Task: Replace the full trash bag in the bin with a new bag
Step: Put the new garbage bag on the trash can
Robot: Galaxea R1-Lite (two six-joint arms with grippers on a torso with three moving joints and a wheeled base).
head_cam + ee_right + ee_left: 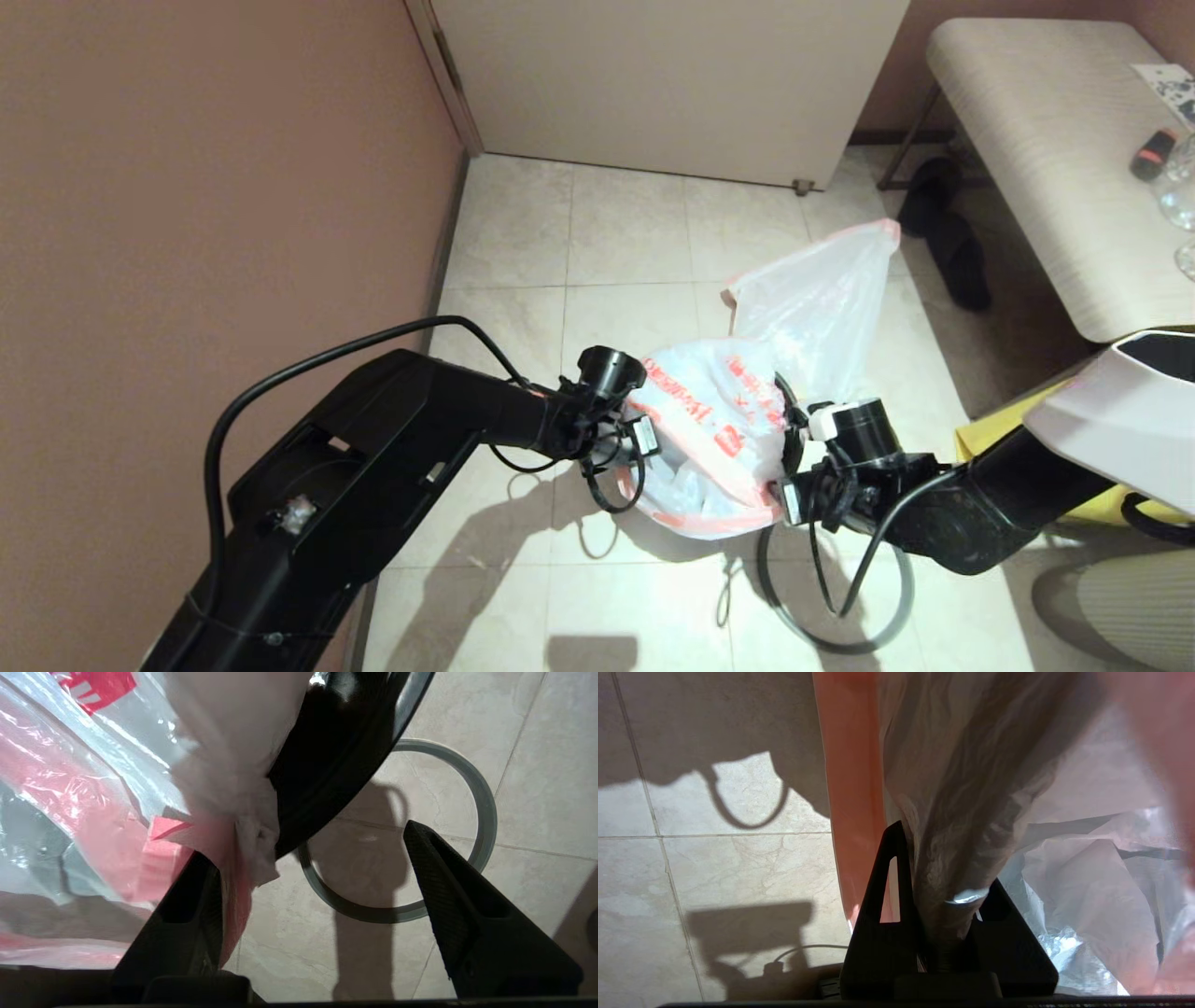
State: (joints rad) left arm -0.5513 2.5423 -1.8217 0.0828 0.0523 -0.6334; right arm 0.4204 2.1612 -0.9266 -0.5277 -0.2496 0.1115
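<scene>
The full trash bag (714, 420), translucent white with bold red characters, sits in the black bin between my two grippers. My left gripper (639, 439) is shut on a gathered bunch of its plastic (952, 849). My right gripper (789, 467) is at the bag's other side, open (306, 842); a twisted bunch of the bag (243, 812) rests against one finger. The black bin (336, 728) shows in the head and right wrist views, at the bag's edge. Its grey hoop (840, 607) lies loose on the floor. A plain translucent bag with a pink edge (822, 299), the new bag, lies flat behind.
A brown wall (215, 187) runs close along the left arm. A pale door (672, 84) closes the far side. A padded bench (1046, 140) with small items stands at the right, dark shoes (952, 252) under it. A yellow bag (990, 429) lies by my right arm.
</scene>
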